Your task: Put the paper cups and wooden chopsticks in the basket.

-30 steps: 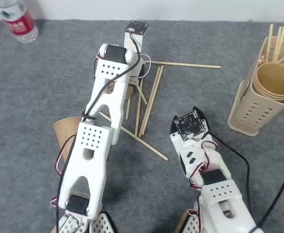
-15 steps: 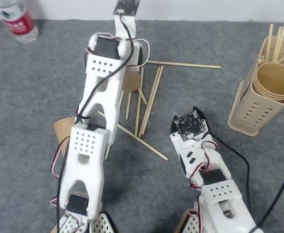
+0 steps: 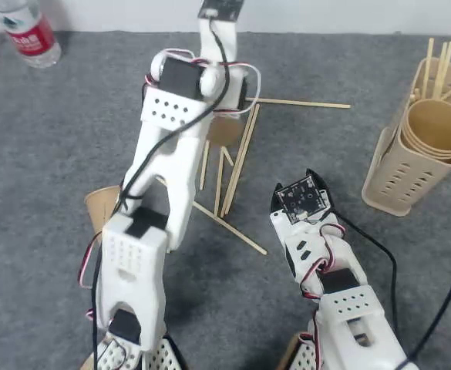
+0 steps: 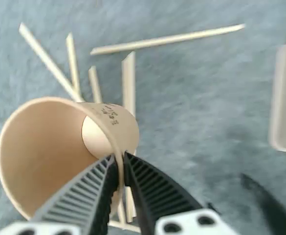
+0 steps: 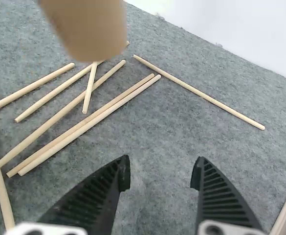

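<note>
Closest to the arms, the right end effector [image 5: 157,178] has its jaws apart and holds nothing. It hangs over the grey table [image 3: 348,69]. At 9 o'clock in the high view, the lying cup [image 3: 102,206] rests on its side, partly under the left arm [image 3: 144,254]. In the middle lie the loose chopsticks [image 3: 237,166]. Farther off, near 12 o'clock, the left end effector [image 4: 119,160] is pinched tight on the rim of the held cup [image 4: 50,147], up above the sticks (only the thin edge is gripped). At 3 o'clock stands the basket [image 3: 398,181], with a stack of cups [image 3: 439,127] and some sticks in it.

The held cup could slip out or get squashed, because paper bends. Near the basket it might bump the sticks standing there. If it comes in tilted, it may not slide into the stack.

The held cup has tiny dark print near its rim, too blurry to read. The bottle [image 3: 28,35] at 11 o'clock has a red label, with words too small to make out.
</note>
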